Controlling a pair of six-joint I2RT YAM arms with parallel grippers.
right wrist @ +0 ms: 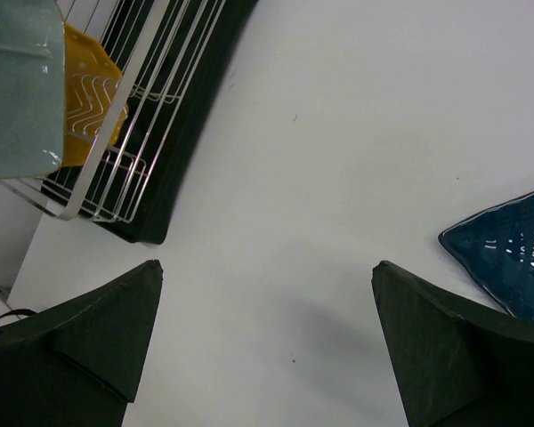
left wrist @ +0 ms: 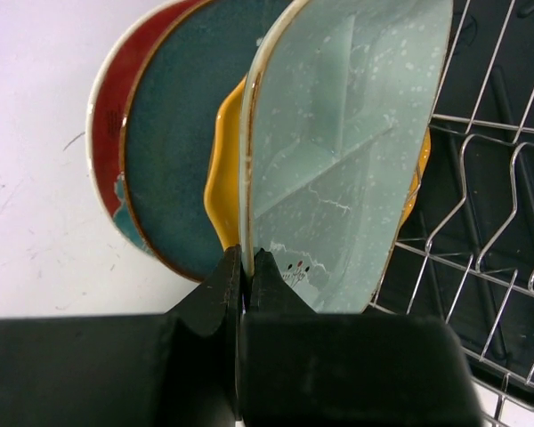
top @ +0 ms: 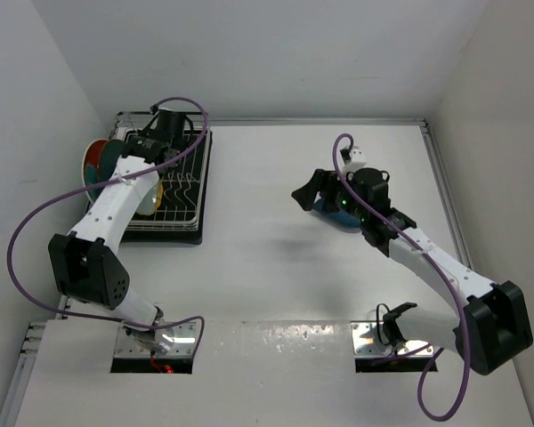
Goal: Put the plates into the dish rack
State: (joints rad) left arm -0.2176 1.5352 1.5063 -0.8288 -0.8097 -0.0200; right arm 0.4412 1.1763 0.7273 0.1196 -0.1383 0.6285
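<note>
The left pincer (left wrist: 246, 263) is seen clamped together on the lower rim of the pale blue rectangular divided ceramic plate (left wrist: 338, 160), which is held upright on edge at the 9 o'clock end of the black wire dish rack (left wrist: 498, 222). Behind it, three more plates are stood on edge, closely packed: the yellow scalloped plate (left wrist: 221, 182), then the dark teal round plate (left wrist: 178, 160), then the red-and-teal floral round plate (left wrist: 105, 124) (whether each is seated between tines cannot be told). In the top view, the rack is set toward 10 o'clock on the white tabletop (top: 267, 276).

The right pincer (right wrist: 267, 265) is spread wide apart above bare tabletop, with nothing between its fingers. The dark blue leaf-shaped plate (right wrist: 512, 258) is laid flat on the tabletop at 3 o'clock in the right wrist view, just beside the right-hand finger and well apart from the rack.
</note>
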